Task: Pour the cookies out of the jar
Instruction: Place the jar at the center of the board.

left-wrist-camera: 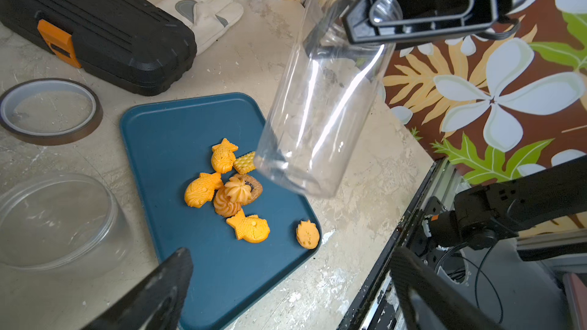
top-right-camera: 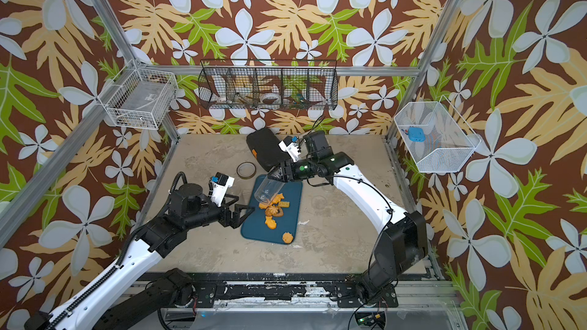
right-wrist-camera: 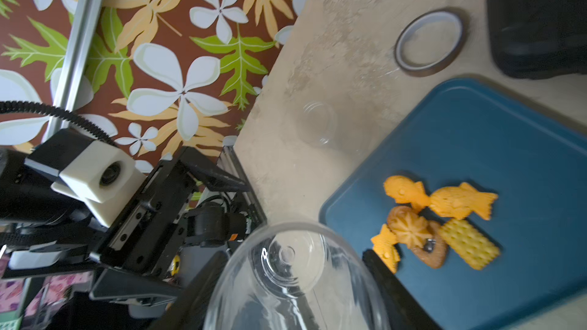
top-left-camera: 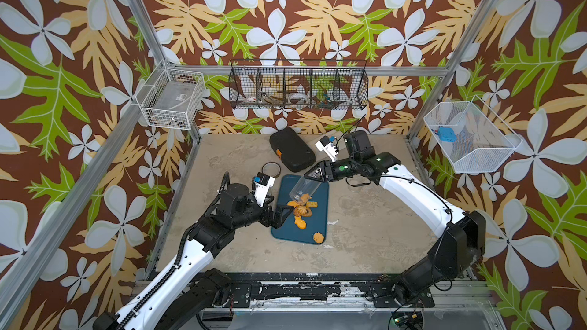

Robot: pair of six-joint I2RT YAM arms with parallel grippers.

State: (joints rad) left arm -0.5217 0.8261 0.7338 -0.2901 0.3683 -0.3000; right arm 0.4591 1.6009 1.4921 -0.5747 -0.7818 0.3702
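Observation:
The clear jar (top-left-camera: pixel 305 187) (top-right-camera: pixel 270 189) (left-wrist-camera: pixel 317 115) hangs tilted, mouth down, over the blue tray (top-left-camera: pixel 287 233) (left-wrist-camera: pixel 165 128). My right gripper (top-left-camera: pixel 313 175) (top-right-camera: pixel 276 174) (right-wrist-camera: pixel 289 268) is shut on its base end. The jar looks empty. Several orange-golden cookies (top-left-camera: pixel 300 209) (top-right-camera: pixel 272 209) (left-wrist-camera: pixel 228 185) (right-wrist-camera: pixel 438 217) lie piled on the tray below the mouth, and one (left-wrist-camera: pixel 307 234) lies apart near the tray's front corner. My left gripper (top-left-camera: pixel 279 206) (top-right-camera: pixel 246 203) (left-wrist-camera: pixel 292 258) stands open and empty at the tray's left edge.
A tape roll (top-left-camera: pixel 271 169) (left-wrist-camera: pixel 50 111) lies behind the tray, and a black case (top-left-camera: pixel 290 149) (left-wrist-camera: pixel 95 26) and a white glove (left-wrist-camera: pixel 203 14) further back. A clear plastic tub (left-wrist-camera: pixel 60 217) (right-wrist-camera: pixel 317 122) rests on the table left of the tray. Wire baskets hang on the walls.

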